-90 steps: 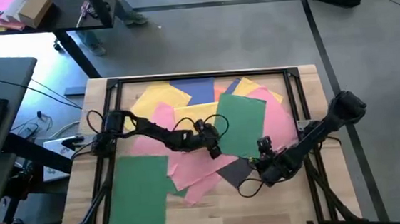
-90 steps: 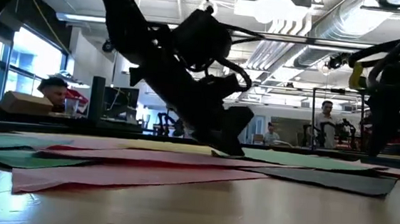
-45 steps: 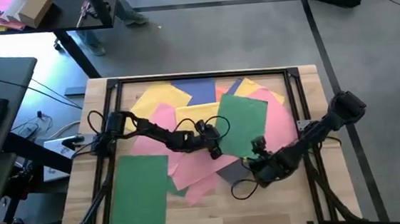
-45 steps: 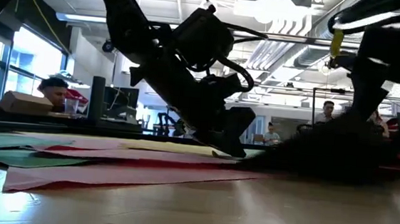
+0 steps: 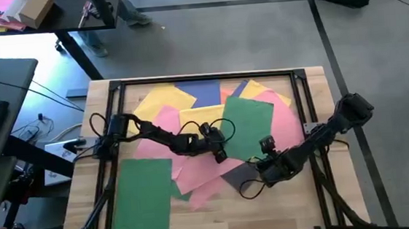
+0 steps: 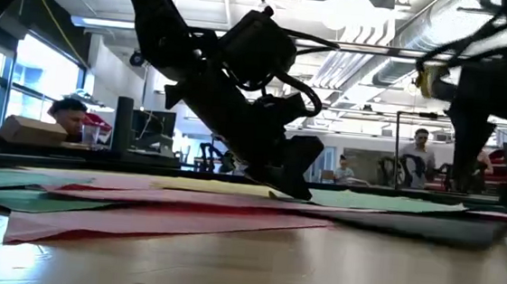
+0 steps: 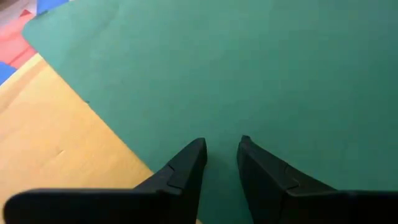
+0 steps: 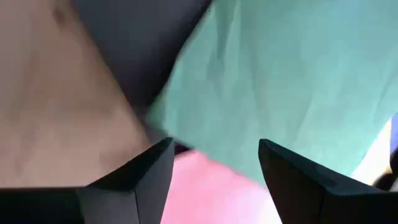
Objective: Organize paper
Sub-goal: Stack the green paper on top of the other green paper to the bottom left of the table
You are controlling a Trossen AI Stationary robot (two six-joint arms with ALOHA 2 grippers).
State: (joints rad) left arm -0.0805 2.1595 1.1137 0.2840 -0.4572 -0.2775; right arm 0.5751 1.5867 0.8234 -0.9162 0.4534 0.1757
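Coloured paper is spread over the table: yellow, blue and pink sheets overlap in the middle, a large green sheet lies tilted on top of them right of centre, and a second green sheet lies apart at the near left. A dark grey sheet shows at the near edge of the pile, partly under the pink and the green. The left gripper is set down on the near left edge of the tilted green sheet; in the left wrist view its fingers are nearly closed, a narrow gap between them, tips on the green beside yellow. The right gripper is low over the dark grey sheet, its fingers spread wide apart above grey, green and pink. People are seen in the room behind.
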